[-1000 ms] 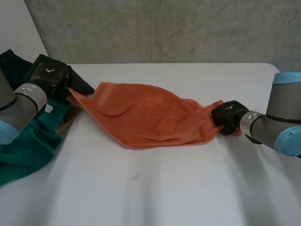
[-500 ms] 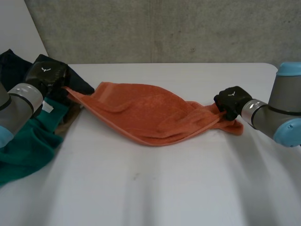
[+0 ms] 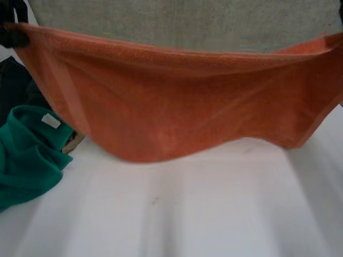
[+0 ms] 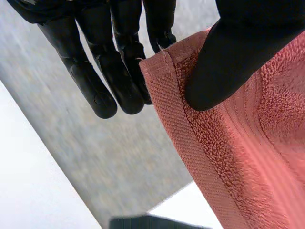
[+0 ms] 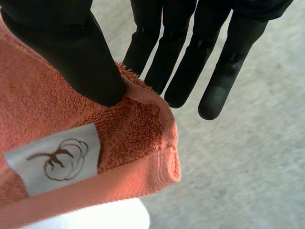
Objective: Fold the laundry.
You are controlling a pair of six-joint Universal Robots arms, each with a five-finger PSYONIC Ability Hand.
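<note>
An orange towel (image 3: 177,101) hangs in the air, stretched wide across the head view, its lower edge sagging just above the white table (image 3: 187,219). My left hand (image 3: 13,33) holds its upper left corner. In the left wrist view the thumb (image 4: 238,52) presses the towel's hemmed corner (image 4: 205,143) against the fingers. My right hand (image 5: 71,52) pinches the opposite upper corner (image 5: 138,124) between thumb and fingers, just above a white label (image 5: 52,160) with a cotton-flower logo.
A green cloth (image 3: 27,160) with a small white tag lies crumpled at the table's left edge. A dark garment (image 3: 16,85) lies behind it. A grey concrete wall (image 3: 214,21) rises behind the table.
Both hands have raised the towel off the table and pulled it taut between them. It now hangs spread in front of the head camera instead of lying bunched on the table.
</note>
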